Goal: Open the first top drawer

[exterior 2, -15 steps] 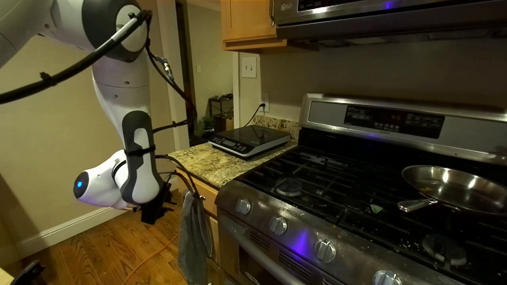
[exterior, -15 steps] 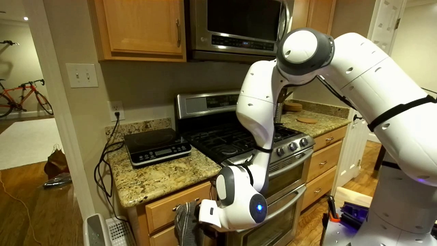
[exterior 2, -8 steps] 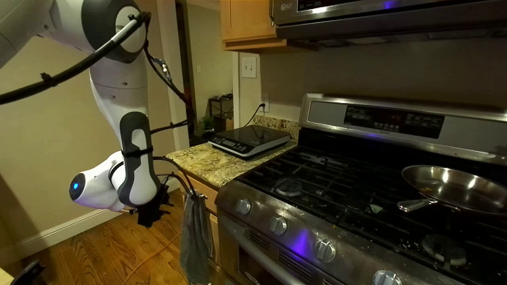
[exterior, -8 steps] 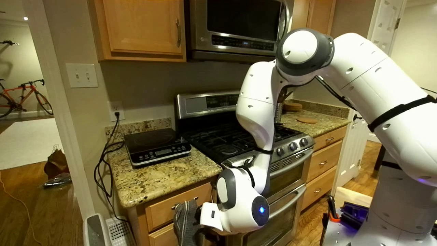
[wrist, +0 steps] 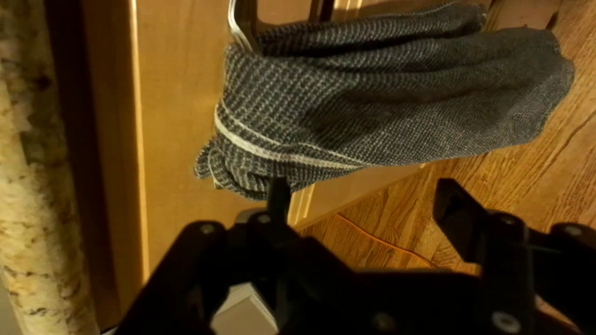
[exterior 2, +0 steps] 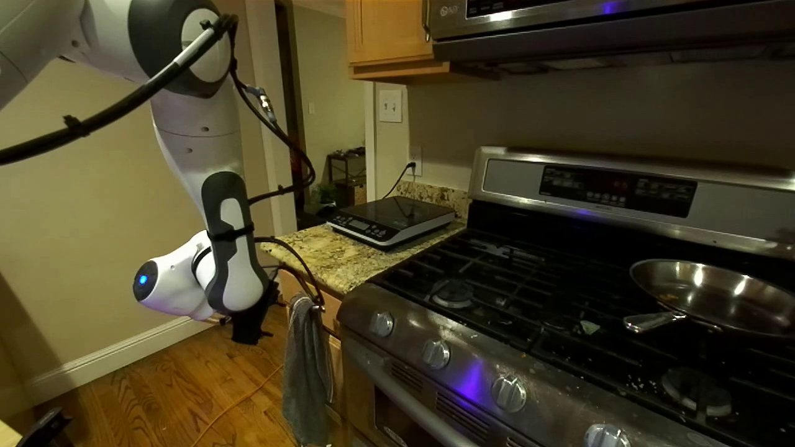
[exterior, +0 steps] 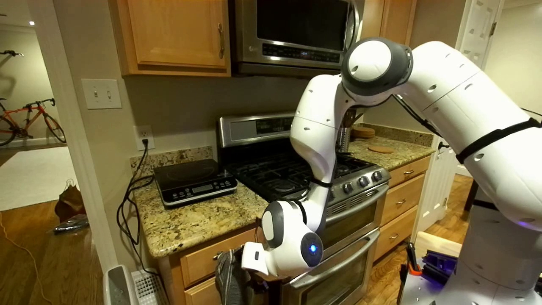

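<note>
- The tool has its fingers spread wide, gripping nothing; the wooden floor shows in the gap.
- In the wrist view one fingertip overlaps the bunched edge of the grey towel; whether they touch cannot be told.
- That towel drapes over the metal handle, leaving only a short curved end of it bare in this view.
- Behind the handle is the first top drawer, by my reading the one meant; its flat light-wood front looks closed. In an exterior view it sits just under the speckled stone table, beside the oven.
- The next move turns on this: the drawer's long axis is level and the tool's gap lies across it, so the fingers could come together above and below the handle. From the tool, the handle seems to lie higher, nearer the table, and towards the oven.
- The single arm probably needs to rise, shift along the front, then reach in; the towel may bunch or slip against the metal.
</note>
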